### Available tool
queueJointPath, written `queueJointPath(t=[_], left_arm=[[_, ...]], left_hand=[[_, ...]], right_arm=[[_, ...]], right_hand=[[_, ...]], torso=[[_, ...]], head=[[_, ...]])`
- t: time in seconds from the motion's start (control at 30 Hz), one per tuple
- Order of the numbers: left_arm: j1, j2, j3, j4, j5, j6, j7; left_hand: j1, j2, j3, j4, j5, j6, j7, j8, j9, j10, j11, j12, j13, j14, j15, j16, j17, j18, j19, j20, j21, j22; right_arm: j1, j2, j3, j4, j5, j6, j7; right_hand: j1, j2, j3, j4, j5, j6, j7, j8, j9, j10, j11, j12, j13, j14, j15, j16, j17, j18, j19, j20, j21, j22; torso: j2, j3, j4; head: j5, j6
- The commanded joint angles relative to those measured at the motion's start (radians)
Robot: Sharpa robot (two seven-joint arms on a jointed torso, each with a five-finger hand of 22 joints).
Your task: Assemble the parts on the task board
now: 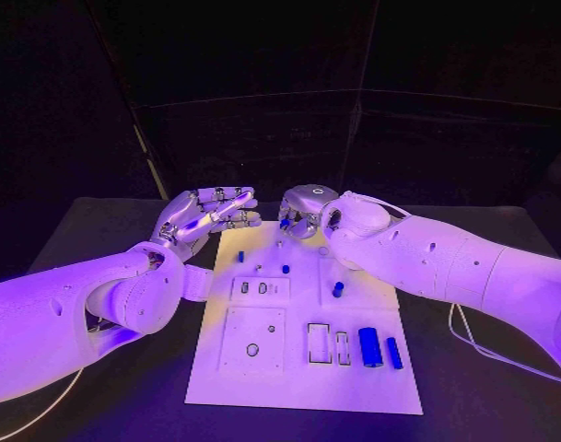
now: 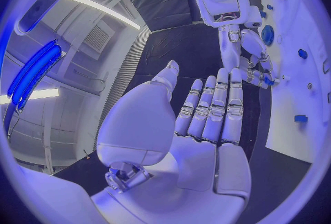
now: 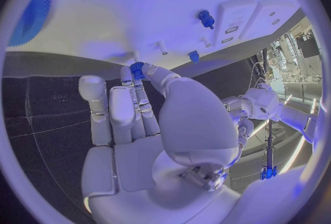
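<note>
The near edge of the white task board (image 1: 304, 387) lies closest in the head view, and its near half carries several rectangular recesses with two blue parts lying flat at the right of them. A smaller blue part (image 1: 337, 289) sits further back on the board, and two little blue pegs (image 1: 285, 269) stand near its far end. The left hand (image 1: 208, 214) hangs over the far left corner of the board, just off its edge; in the left wrist view its fingers (image 2: 214, 105) are straight, close side by side, and hold nothing. The right hand (image 1: 309, 210) is over the far end of the board, and the forearm hides only part of it from the head camera. In the right wrist view a small blue part (image 3: 137, 69) is pinched at the fingertips, just above the board; its shape is hard to make out. A blue gear (image 3: 36, 13) lies on the board, partly cut off by the circle's rim.
</note>
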Motion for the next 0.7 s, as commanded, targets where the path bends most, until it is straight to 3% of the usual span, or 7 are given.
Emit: queueJointPath(t=[0.03,0.7], left_arm=[[0.002,0.003,0.001,0.000,-0.005,0.014,0.000],[0.002,0.004,0.001,-0.007,-0.005,0.015,-0.001]], left_hand=[[-0.008,0.002,0.004,0.002,0.003,0.008,0.042,-0.006,-0.002,0.006,0.002,-0.005,-0.001,0.004,-0.001,-0.003,-0.001,0.011,0.005,0.000,-0.001,-0.001],[-0.009,0.003,0.004,0.001,0.003,0.008,0.043,-0.007,-0.002,0.005,0.002,-0.006,-0.001,0.003,-0.001,-0.004,-0.001,0.011,0.005,0.000,-0.002,-0.001]], right_arm=[[-0.003,0.002,-0.003,-0.006,0.003,0.025,0.004],[-0.003,-0.001,-0.003,0.002,0.006,0.008,0.008]], right_hand=[[-0.010,-0.014,-0.003,0.009,-0.013,-0.046,0.013,-0.004,-0.004,-0.055,0.014,-0.006,-0.004,0.001,0.016,-0.029,-0.038,0.007,-0.038,0.009,-0.030,-0.049],[-0.007,-0.020,-0.010,0.010,-0.022,-0.066,0.018,-0.002,-0.002,-0.077,0.021,-0.001,-0.003,0.002,0.021,-0.036,-0.051,0.010,-0.046,0.017,-0.037,-0.060]], torso=[[0.000,-0.0008,0.0000],[0.000,-0.0005,0.0008]], head=[[0.001,0.000],[0.001,-0.002]])
